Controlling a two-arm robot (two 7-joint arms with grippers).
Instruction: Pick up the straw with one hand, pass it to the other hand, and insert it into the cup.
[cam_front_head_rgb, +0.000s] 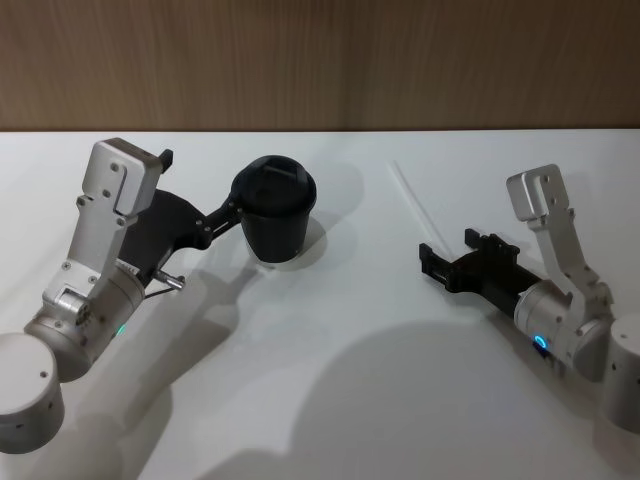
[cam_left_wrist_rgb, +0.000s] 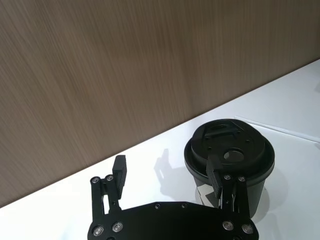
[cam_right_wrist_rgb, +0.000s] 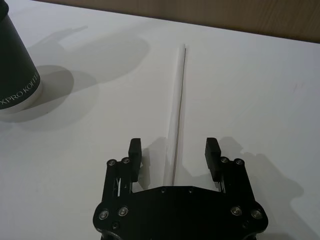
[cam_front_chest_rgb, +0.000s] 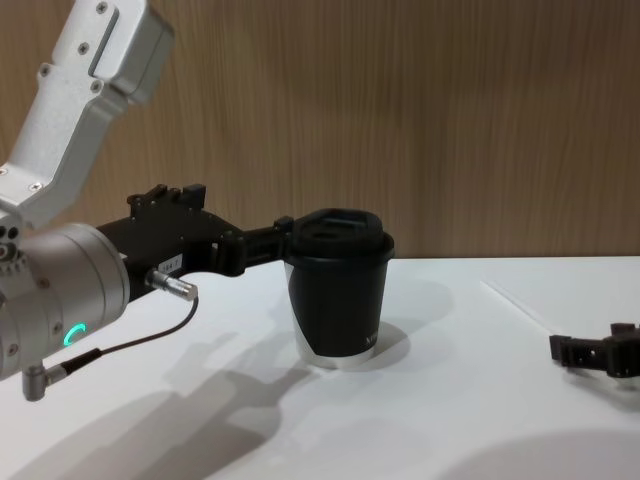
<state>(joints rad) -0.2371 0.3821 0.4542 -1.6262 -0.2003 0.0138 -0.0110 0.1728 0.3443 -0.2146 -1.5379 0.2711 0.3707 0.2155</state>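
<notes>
Black cup (cam_front_head_rgb: 275, 215), pale base, white lettering; my straw (cam_right_wrist_rgb: 176, 120) translucent white on white table (cam_front_head_rgb: 330, 380); brown wood-grain wall (cam_front_head_rgb: 320, 60).

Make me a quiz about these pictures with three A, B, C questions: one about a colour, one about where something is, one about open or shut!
1. What colour is the lid of the cup? A. White B. Black C. Red
2. Where is the straw? A. Lying on the table B. Standing in the cup C. On the floor
3. How is the right gripper? A. Shut on the straw B. Open, straddling the straw C. Shut on nothing

Answers: 1 B, the lid matches the black cup. 2 A, it lies flat; the open left gripper is by the cup. 3 B, there's a gap on either side.
</notes>
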